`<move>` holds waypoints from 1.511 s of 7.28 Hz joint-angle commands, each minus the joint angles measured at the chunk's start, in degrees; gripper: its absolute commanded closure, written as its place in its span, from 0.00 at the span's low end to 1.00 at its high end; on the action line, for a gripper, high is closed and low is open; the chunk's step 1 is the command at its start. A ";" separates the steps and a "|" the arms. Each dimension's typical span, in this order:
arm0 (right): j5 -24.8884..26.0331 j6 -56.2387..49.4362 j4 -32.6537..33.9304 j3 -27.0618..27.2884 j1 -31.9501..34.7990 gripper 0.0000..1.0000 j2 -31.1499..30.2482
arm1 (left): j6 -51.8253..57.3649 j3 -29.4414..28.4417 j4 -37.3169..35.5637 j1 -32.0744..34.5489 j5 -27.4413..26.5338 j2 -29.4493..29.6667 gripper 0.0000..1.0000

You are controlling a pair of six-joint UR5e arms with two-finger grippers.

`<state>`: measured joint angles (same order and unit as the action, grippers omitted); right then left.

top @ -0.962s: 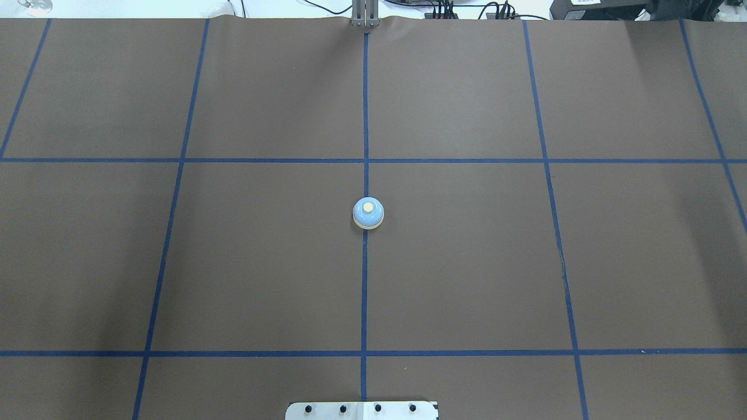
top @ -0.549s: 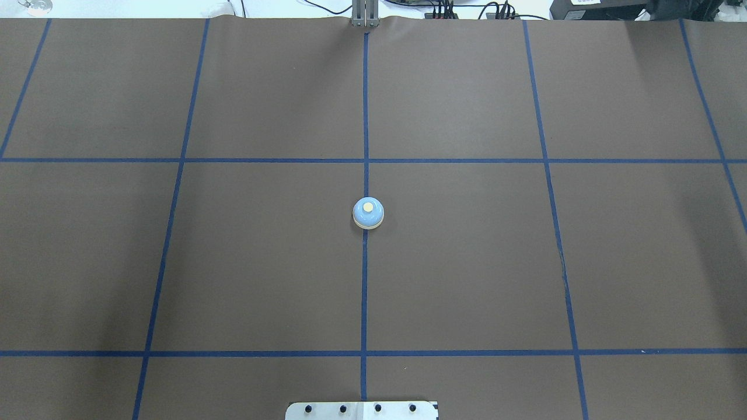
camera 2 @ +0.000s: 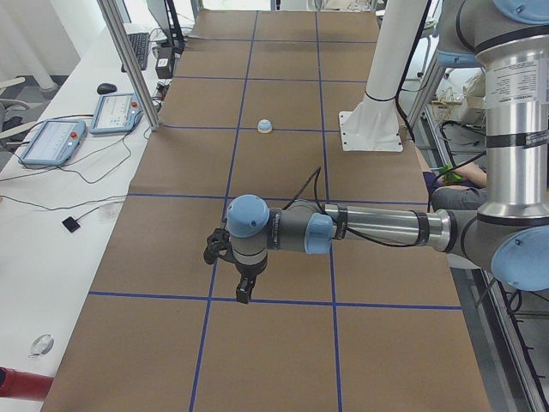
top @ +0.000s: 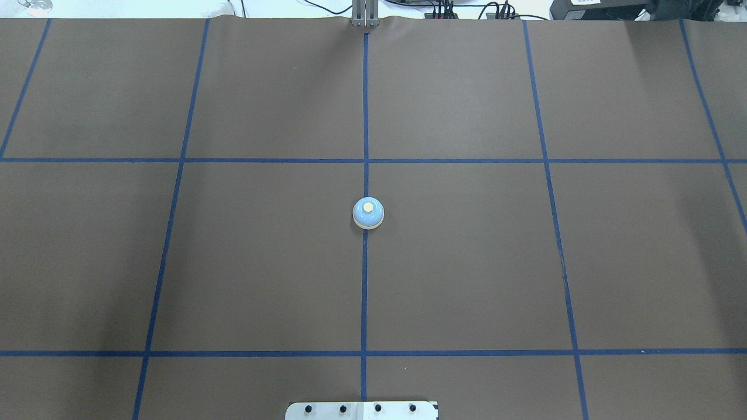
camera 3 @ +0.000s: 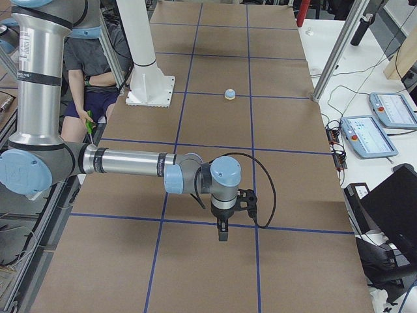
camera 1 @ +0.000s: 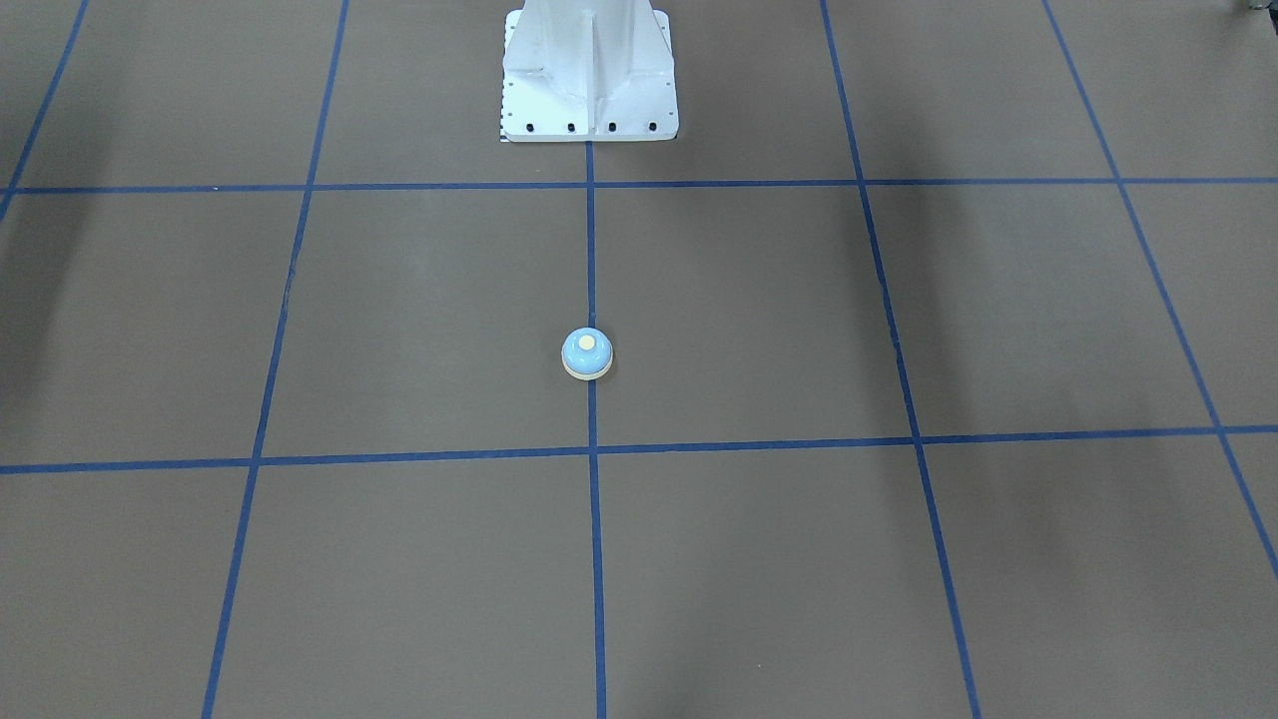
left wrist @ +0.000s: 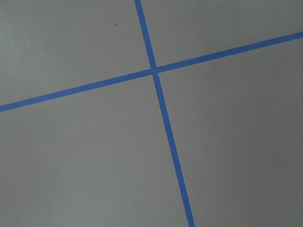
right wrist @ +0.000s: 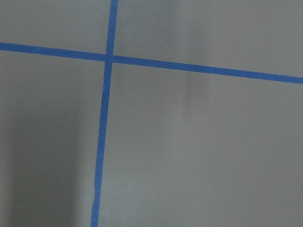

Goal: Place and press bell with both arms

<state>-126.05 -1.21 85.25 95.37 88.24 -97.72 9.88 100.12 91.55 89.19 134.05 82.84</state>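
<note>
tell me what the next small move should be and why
Probably bring the left gripper in toward the bell. The bell stands alone on the centre tape line, and that gripper and the right gripper both hang far from it, outside the overhead view.

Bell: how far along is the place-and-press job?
Done: the bell stands upright on the centre tape line. In hand: nothing; the left tool and right tool hang over the mat, far from it. Left: pressing its button; no press shows.
</note>
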 commanded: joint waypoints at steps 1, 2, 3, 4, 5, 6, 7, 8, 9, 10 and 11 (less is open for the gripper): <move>-0.33 0.16 0.09 -0.18 0.00 0.00 -0.01 | -0.03 0.16 -0.05 0.02 -0.10 -0.23 0.00; -1.20 0.16 0.09 -0.27 0.00 0.00 -0.01 | -0.03 0.16 -0.05 0.02 -0.19 -0.23 0.00; -1.73 0.16 0.09 -0.97 0.00 0.00 0.08 | -0.03 0.16 -0.14 0.02 -0.19 -0.23 0.00; -1.74 0.16 0.00 -1.15 0.00 0.00 0.08 | -0.03 0.16 -0.14 -0.06 -0.28 -0.23 0.00; -1.74 0.16 0.00 -1.32 0.00 0.00 0.08 | -0.03 0.07 -0.14 0.02 -0.28 -0.31 0.00; -1.74 0.24 0.00 -1.32 0.00 0.00 0.08 | -0.03 0.16 -0.14 0.02 -0.28 -0.40 0.00; -1.74 0.16 0.09 -1.32 0.00 0.00 0.08 | 0.05 0.07 -0.14 0.02 -0.28 -0.40 0.00; -1.74 0.16 0.00 -1.32 0.00 0.00 0.08 | -0.03 0.16 -0.14 0.02 -0.28 -0.49 0.00; -1.74 0.24 0.00 -1.32 0.00 0.00 0.08 | -0.03 0.07 -0.14 0.02 -0.28 -0.49 0.00; -1.74 0.16 0.09 -1.32 0.00 0.00 0.08 | -0.03 0.07 -0.14 0.02 -0.28 -0.49 0.00; -1.74 0.16 0.00 -1.32 0.00 0.00 0.08 | -0.03 0.07 -0.23 0.02 -0.28 -0.49 0.00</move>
<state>-127.79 -1.03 85.29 94.04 88.24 -97.65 9.85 100.21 91.38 89.21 133.77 82.36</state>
